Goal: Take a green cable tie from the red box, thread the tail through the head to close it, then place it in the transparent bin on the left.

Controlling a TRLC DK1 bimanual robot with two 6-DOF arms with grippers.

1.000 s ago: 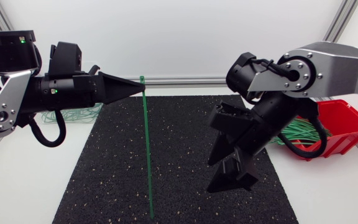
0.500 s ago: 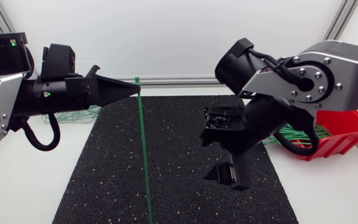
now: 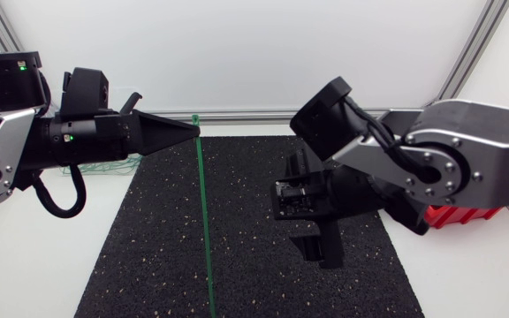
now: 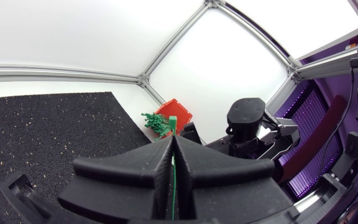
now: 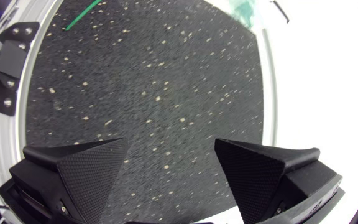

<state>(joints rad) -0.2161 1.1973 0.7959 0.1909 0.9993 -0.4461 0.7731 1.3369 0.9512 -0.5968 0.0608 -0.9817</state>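
Head view: gripped green cable tie [image 3: 205, 221] by its head in left claw [image 3: 193, 129], strip hanging down, free tail nearer released right claw [image 3: 318, 246].

Green cable tie [image 3: 204, 221], red box [image 3: 467, 217], black mat [image 3: 148, 256] with pale speckles

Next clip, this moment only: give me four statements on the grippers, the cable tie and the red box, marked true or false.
1. The left gripper is shut on the green cable tie. True.
2. The tie is closed into a loop. False: it hangs straight down over the mat, tail free.
3. The right gripper is open with nothing between its fingers. True.
4. The red box stands at the left side of the table. False: it shows at the right, behind the right arm.
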